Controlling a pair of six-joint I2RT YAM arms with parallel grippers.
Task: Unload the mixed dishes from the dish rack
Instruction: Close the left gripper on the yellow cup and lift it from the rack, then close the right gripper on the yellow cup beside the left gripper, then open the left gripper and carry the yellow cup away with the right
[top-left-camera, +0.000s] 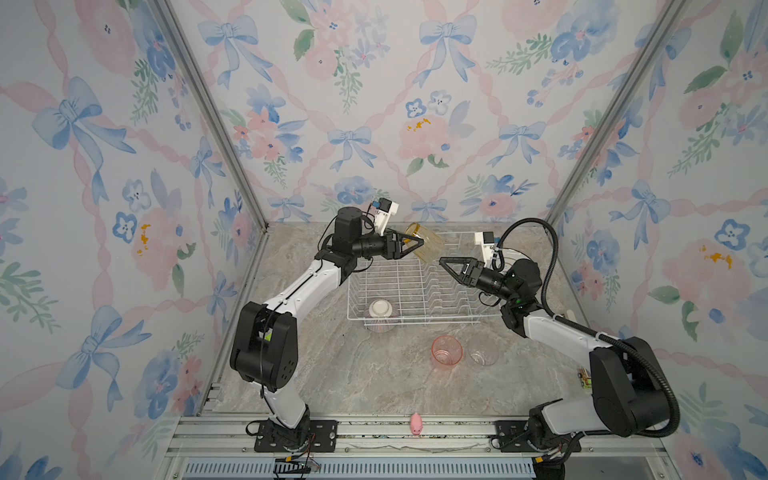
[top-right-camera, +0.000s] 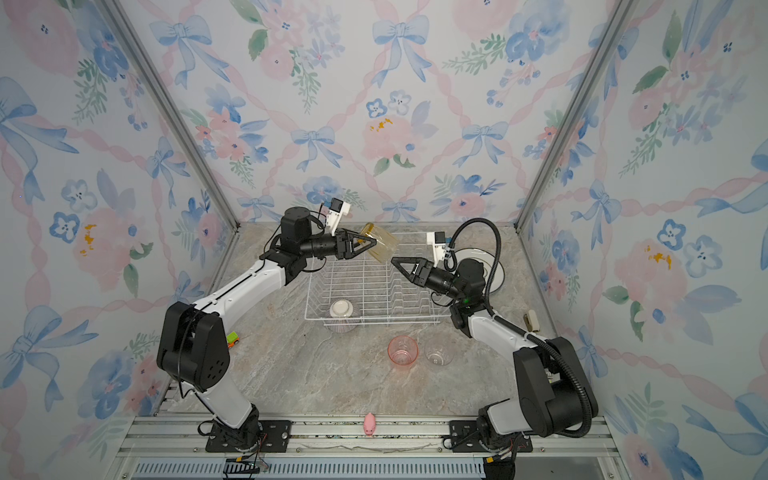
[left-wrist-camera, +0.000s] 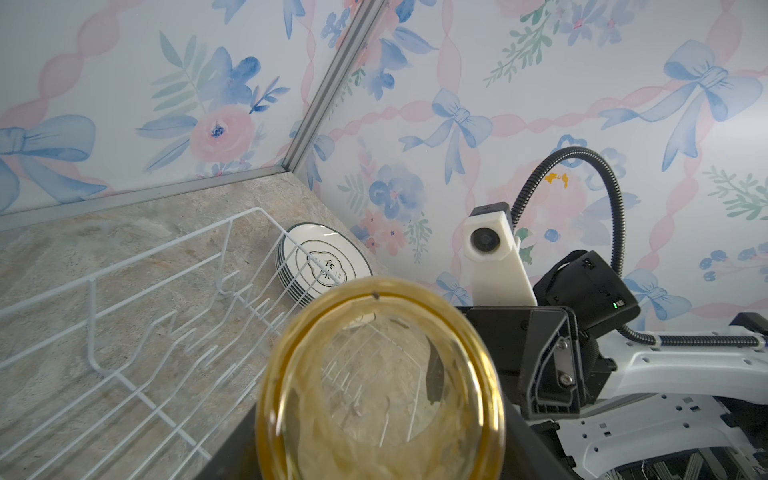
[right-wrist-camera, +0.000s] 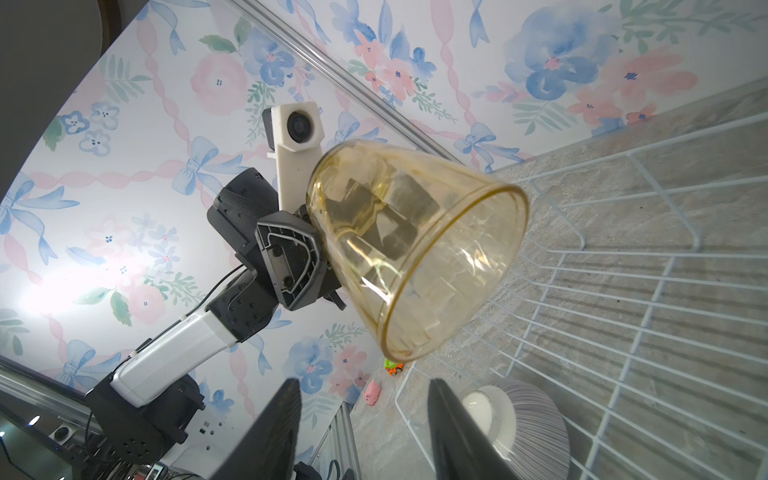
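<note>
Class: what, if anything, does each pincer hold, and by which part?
The left pincer holds the yellow tumbler near its narrow closed base, open rim pointing away. The right pincer holds nothing.

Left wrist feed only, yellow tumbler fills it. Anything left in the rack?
Observer: One striped bowl, upside down in the dish rack's front left corner.
Operator: Right gripper?
Observer: The right gripper is open and empty, aimed at the yellow tumbler's mouth, not touching.
Operator: Other glasses?
Observer: The pink tumbler and clear tumbler stand upright side by side on the table, in front of the rack.
</note>
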